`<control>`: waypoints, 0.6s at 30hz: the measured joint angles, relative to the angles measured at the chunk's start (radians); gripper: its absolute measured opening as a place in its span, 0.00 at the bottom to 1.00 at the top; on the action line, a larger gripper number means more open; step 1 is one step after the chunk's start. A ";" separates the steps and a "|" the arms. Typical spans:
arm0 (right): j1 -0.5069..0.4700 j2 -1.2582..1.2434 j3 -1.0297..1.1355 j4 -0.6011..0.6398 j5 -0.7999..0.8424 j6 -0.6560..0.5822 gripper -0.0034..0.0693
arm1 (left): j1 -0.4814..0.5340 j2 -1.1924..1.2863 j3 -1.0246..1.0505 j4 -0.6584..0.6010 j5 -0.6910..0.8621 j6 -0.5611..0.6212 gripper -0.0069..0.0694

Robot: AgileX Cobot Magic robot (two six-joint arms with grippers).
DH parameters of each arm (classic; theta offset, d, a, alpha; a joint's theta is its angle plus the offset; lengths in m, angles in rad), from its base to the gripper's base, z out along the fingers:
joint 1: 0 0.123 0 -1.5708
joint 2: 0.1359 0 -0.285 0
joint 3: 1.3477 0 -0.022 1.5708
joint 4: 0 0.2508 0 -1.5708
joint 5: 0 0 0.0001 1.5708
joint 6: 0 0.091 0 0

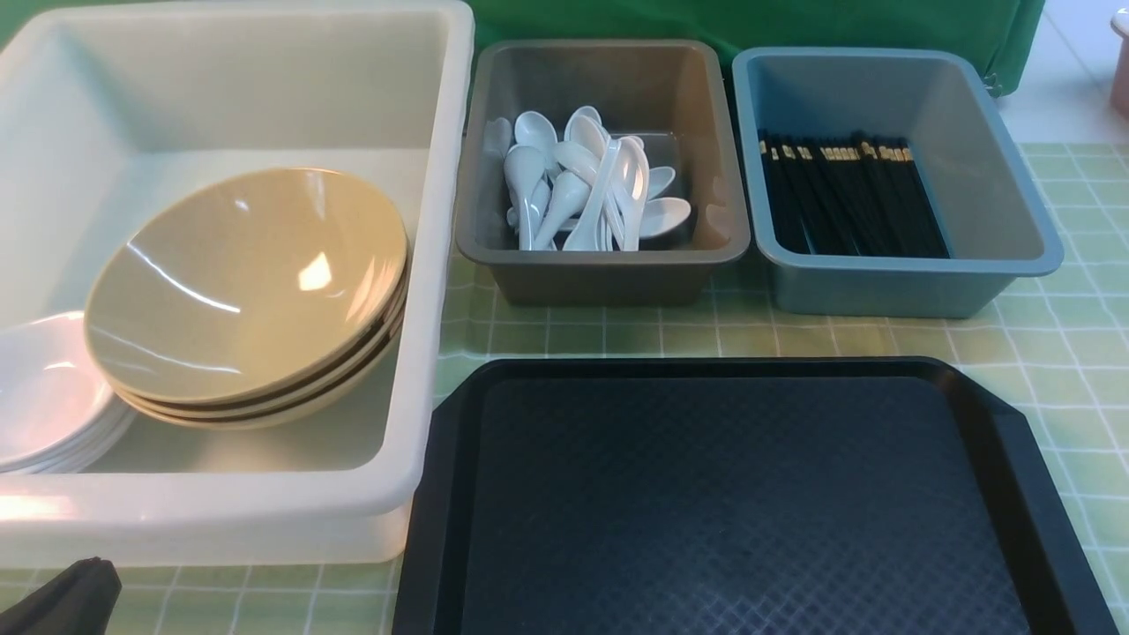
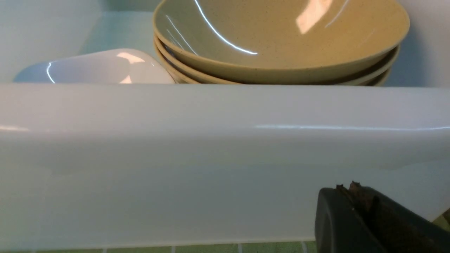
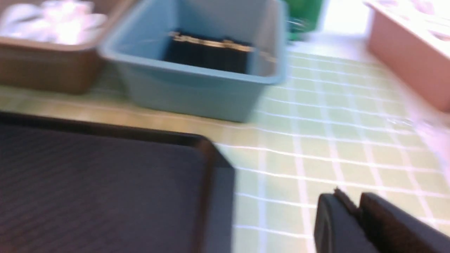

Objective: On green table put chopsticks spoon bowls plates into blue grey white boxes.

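The large white box (image 1: 441, 265) holds three stacked tan bowls (image 1: 247, 282) and a stack of white plates (image 1: 44, 397). The brownish-grey box (image 1: 609, 265) holds several white spoons (image 1: 582, 190). The blue box (image 1: 891, 273) holds several black chopsticks (image 1: 847, 198). My left gripper (image 2: 346, 188) is shut and empty, low in front of the white box's near wall (image 2: 211, 140); it shows at the front view's bottom left (image 1: 75, 591). My right gripper (image 3: 346, 200) is shut and empty above the green table (image 3: 334, 140), right of the tray. It is out of the front view.
A flat black tray (image 1: 732, 503) lies bare at the front centre; its corner shows in the right wrist view (image 3: 105, 189). A pink container (image 3: 411, 49) stands at the table's far right edge. A dark green cloth (image 1: 794, 22) hangs behind the boxes.
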 joint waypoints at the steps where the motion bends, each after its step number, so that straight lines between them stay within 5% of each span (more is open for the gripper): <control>1: -0.022 0.000 0.000 0.000 0.002 0.000 0.19 | 0.000 0.000 0.000 0.000 0.000 0.000 0.09; 18: -0.088 -0.001 0.025 0.045 -0.023 -0.061 0.20 | 0.000 0.000 0.000 0.000 0.000 0.000 0.09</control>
